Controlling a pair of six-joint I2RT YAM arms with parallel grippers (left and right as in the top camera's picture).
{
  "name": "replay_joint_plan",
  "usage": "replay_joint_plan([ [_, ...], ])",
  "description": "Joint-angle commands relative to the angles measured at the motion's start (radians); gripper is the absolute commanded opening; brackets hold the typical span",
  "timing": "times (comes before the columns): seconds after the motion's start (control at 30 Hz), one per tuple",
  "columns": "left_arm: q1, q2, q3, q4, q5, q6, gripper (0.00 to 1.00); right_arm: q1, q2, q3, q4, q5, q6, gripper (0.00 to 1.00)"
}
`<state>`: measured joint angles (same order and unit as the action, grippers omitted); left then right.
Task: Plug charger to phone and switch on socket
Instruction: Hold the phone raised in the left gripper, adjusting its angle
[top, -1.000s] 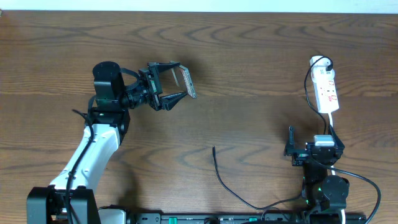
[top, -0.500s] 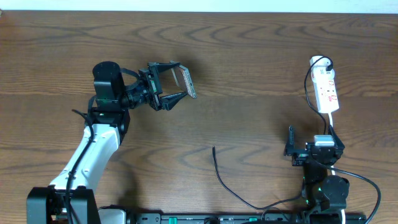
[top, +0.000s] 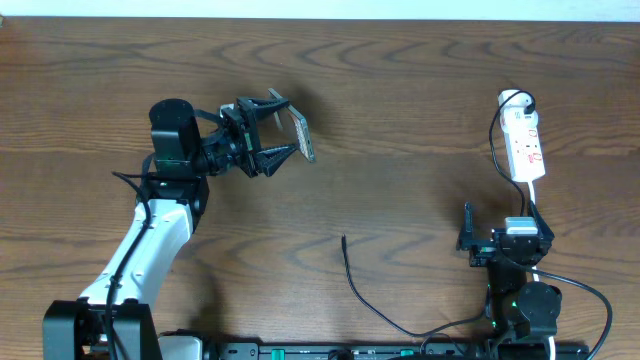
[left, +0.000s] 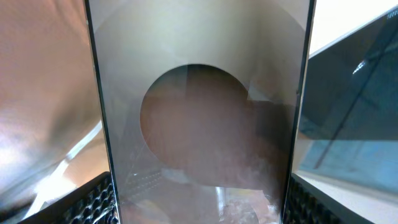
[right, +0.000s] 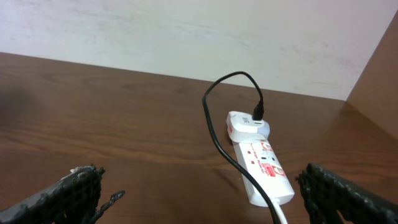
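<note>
My left gripper (top: 283, 128) is shut on the phone (top: 300, 134) and holds it off the table at the upper left. In the left wrist view the phone's glossy dark face (left: 199, 112) fills the frame between my two fingers. The charger (top: 356, 285) is a thin black cable on the table at the lower middle, with its free plug tip (top: 343, 240) pointing up. The socket (top: 524, 145) is a white power strip at the far right; it also shows in the right wrist view (right: 264, 165). My right gripper (right: 199, 202) is open and empty, below the socket.
A white adapter (right: 247, 125) with a black cable (right: 214, 124) sits in the socket's far end. The black cable runs down past the strip toward the right arm's base (top: 520, 300). A pale wall (right: 186, 37) stands behind the table's far edge.
My left wrist has rolled, so the fingers and the held phone have turned slightly. The right arm, cable and socket have not moved.
</note>
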<state>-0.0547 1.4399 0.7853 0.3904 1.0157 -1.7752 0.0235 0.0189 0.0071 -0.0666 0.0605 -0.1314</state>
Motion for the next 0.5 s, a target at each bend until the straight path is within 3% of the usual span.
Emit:
replay_joint_plan([
  [0.0, 0.004, -0.022, 0.026, 0.0, -0.045, 0.223, 0.08, -0.004, 0.0, -0.002, -0.003, 0.008, 0.014, 0.99],
  [0.2, 0.004, -0.022, 0.026, -0.148, -0.14, 0.396, 0.07, -0.004, 0.0, -0.001, -0.004, 0.008, 0.014, 0.99],
  [0.47, 0.004, -0.022, 0.026, -0.335, -0.262, 0.505, 0.07, -0.004, 0.0, -0.002, -0.004, 0.008, 0.014, 0.99],
])
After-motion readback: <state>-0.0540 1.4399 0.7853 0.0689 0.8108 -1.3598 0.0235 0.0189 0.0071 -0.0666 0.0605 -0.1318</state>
